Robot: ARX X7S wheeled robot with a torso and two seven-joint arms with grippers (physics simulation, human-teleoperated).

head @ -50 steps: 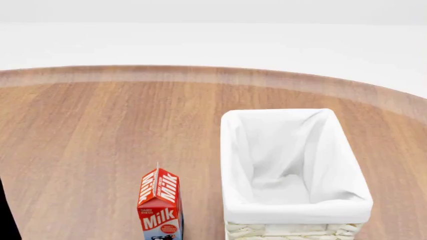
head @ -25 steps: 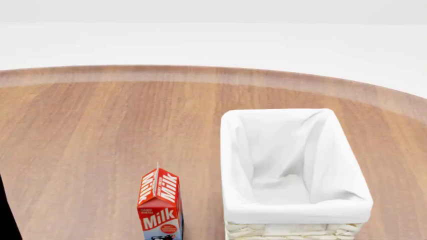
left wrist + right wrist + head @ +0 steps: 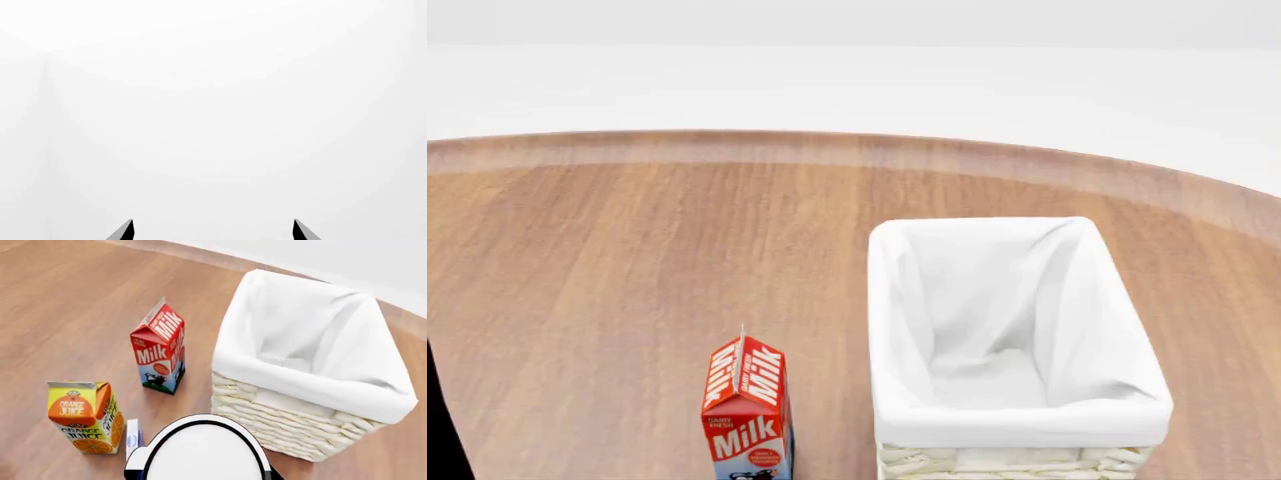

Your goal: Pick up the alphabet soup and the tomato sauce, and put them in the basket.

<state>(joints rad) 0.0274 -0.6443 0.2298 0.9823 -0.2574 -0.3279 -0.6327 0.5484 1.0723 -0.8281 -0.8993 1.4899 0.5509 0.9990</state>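
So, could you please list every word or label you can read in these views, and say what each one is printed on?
"Milk": on the red panels of the milk carton, several times, also readable in the head view.
"ORANGE JUICE": on the orange juice carton, on its top panel and again on its front.
The small print on both cartons is too small to read.
The basket bears no text.
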